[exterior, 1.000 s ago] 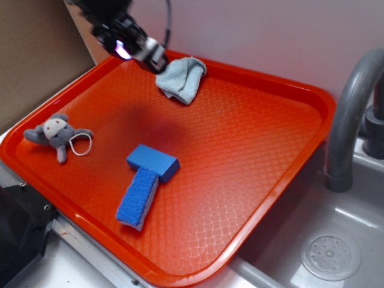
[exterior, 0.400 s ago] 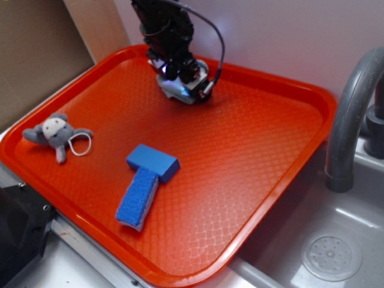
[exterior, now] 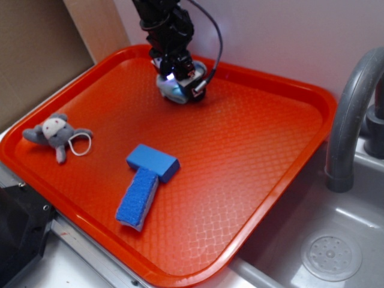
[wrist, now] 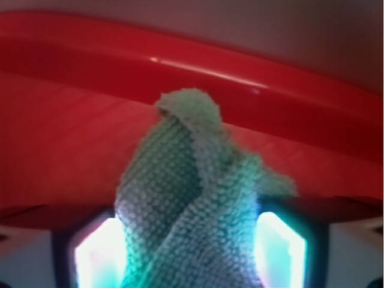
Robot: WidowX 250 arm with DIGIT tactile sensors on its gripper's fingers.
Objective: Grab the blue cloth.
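Note:
The blue cloth (exterior: 170, 91), a pale light-blue terry towel, lies at the far edge of the red tray (exterior: 282, 84). My gripper (exterior: 178, 83) is down on it from above and hides most of it. In the wrist view the cloth (wrist: 192, 204) is bunched into an upright ridge. It fills the gap between my two lit fingertips (wrist: 96, 252) and touches both. The gripper (wrist: 189, 255) is shut on the cloth, which still rests on the tray.
A grey plush toy (exterior: 57, 133) lies at the tray's left. A bright blue block (exterior: 153, 162) and a deep blue sponge (exterior: 137, 198) lie near the front middle. A grey faucet (exterior: 351, 114) and sink (exterior: 336, 252) are at the right. The wall is right behind the tray.
The gripper came from the tray's far left corner, dropped onto the cloth and closed on it. The cloth is now bunched tighter under the fingers.

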